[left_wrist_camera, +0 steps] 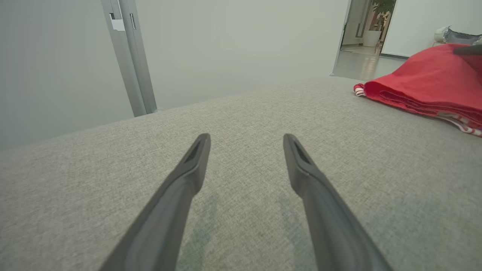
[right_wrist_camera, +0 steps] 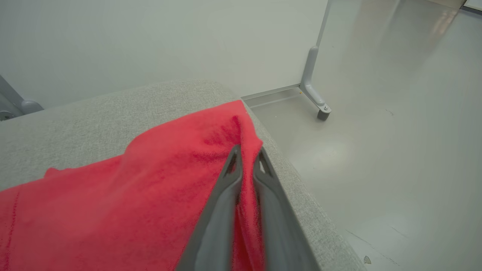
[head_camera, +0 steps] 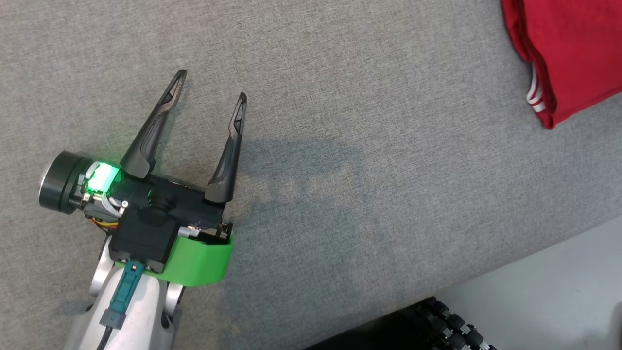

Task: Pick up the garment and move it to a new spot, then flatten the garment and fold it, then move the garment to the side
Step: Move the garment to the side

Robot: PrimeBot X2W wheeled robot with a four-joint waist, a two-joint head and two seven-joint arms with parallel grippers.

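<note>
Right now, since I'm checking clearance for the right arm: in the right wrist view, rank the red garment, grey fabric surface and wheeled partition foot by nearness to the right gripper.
From the right gripper:
1. red garment: pinched between its fingers.
2. grey fabric surface: just beneath, edge at its right.
3. wheeled partition foot: on the floor, upper right.

Left claw (left_wrist_camera: 246, 137) agape, red garment (left_wrist_camera: 425, 84) apart.

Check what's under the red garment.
The red garment lies on the grey cushion, near its edge. The cloth hides whatever is directly beneath. The right gripper pinches a fold.
</note>
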